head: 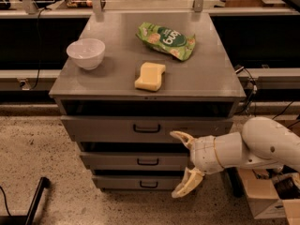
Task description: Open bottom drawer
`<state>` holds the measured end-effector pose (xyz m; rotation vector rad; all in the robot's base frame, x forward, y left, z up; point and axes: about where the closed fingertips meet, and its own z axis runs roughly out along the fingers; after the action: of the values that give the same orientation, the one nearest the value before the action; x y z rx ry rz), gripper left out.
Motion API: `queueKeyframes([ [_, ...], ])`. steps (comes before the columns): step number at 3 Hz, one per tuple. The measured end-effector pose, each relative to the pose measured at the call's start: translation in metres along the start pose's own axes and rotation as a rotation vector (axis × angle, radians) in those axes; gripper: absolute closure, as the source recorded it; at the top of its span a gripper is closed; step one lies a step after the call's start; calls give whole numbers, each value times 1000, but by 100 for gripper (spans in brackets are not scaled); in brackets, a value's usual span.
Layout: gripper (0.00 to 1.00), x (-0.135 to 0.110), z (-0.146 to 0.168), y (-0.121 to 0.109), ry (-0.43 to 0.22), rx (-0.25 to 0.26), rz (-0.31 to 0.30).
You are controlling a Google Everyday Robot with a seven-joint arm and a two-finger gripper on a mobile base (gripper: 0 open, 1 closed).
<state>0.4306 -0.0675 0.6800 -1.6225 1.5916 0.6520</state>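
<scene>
Approach step: the gripper (pixel 180 163) hangs with its fingers spread wide and empty, in front of the cabinet's right side at about middle-drawer height. The bottom drawer (pixel 119 181) is shut, lowest of three. The next move likely needs to go lower and left to reach the small black handle (pixel 148 185).

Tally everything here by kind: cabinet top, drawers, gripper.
white bowl: 1
green snack bag: 1
yellow sponge: 1
drawers: 3 (top drawer, middle drawer, bottom drawer)
gripper: 1, open, before the middle drawer, right of its handle
total: 7
</scene>
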Motion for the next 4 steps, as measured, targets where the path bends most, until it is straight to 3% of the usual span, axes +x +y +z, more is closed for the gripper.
queueKeyframes([
  [1, 0, 41, 20, 6, -7, -8, 7],
  [2, 0, 104, 53, 32, -20, 31, -17],
  [3, 0, 150, 72, 44, 37, 91, -75],
  [4, 0, 154, 74, 38, 50, 114, -85],
])
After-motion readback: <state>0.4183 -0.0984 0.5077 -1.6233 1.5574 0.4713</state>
